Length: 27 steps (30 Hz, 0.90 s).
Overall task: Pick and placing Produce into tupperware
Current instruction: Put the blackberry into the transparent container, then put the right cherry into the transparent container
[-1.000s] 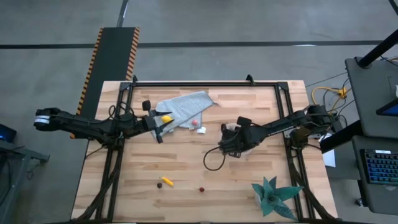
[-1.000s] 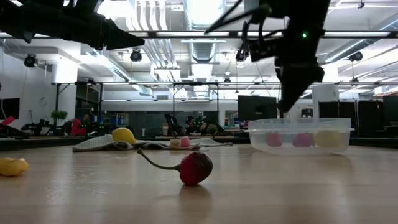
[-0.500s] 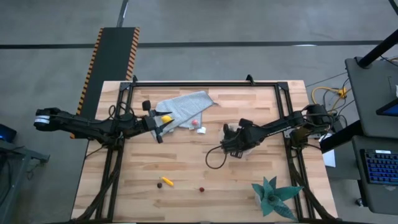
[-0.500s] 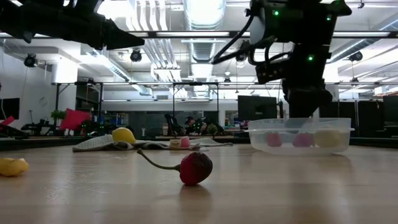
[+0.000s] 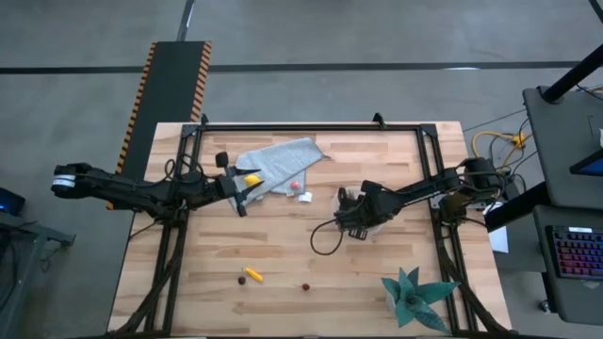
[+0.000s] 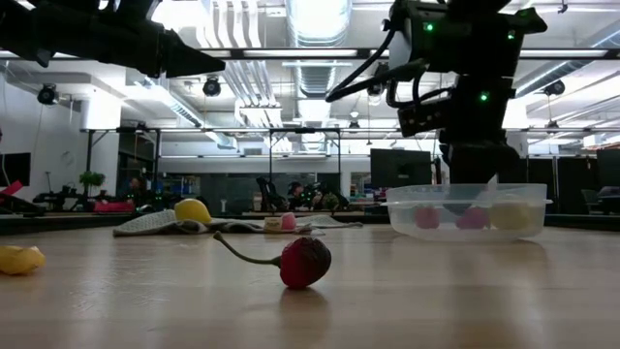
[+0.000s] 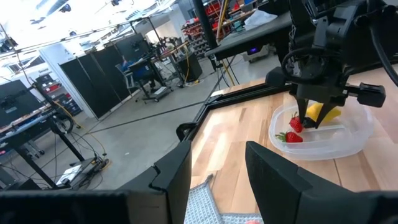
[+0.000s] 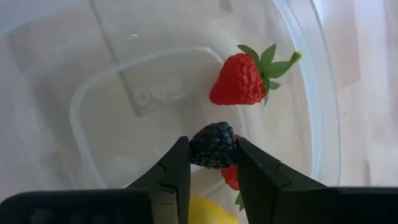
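Pinching a blackberry [image 8: 213, 145], right gripper [image 8: 213, 163] hovers over tupperware [image 8: 311, 93] holding strawberries [image 8: 239, 79].

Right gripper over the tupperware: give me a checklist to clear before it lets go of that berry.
1. Dark berry clamped between the right gripper's fingers: ok.
2. Right gripper positioned over the inside of the tupperware, not its rim: ok.
3. Open floor in the tupperware for the berry, beside the strawberry and the lemon: ok.
4. Drop height above the tupperware floor low enough: cannot tell.
5. Left gripper parked away over the grey cloth, clear of the drop: ok.
6. Produce left on the table, such as the cherry: not ok, still to collect.
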Each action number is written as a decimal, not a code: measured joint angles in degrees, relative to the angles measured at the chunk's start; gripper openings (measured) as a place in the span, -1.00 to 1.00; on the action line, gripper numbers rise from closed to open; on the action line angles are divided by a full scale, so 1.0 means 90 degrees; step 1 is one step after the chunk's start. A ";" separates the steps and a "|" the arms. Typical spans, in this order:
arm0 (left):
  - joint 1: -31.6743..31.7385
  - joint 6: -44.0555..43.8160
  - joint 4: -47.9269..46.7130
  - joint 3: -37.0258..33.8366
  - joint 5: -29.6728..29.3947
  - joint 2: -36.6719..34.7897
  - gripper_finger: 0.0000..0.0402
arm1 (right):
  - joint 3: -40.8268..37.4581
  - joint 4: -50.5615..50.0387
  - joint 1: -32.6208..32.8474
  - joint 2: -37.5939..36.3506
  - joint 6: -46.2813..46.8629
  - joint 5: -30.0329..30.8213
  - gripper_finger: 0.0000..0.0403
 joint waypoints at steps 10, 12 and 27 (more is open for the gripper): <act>0.0001 0.0000 -0.0002 0.0000 0.0000 0.0000 -0.32 | 0.0001 0.0030 0.0001 0.0000 0.0044 0.0000 -0.40; 0.0001 0.0000 0.0000 0.0000 -0.0001 0.0000 -0.32 | 0.0001 0.0032 0.0002 0.0000 0.0053 0.0000 -0.42; 0.0000 0.0000 0.0000 0.0000 -0.0001 0.0000 -0.32 | 0.0001 0.0158 0.0002 0.0000 0.0070 0.0053 -0.20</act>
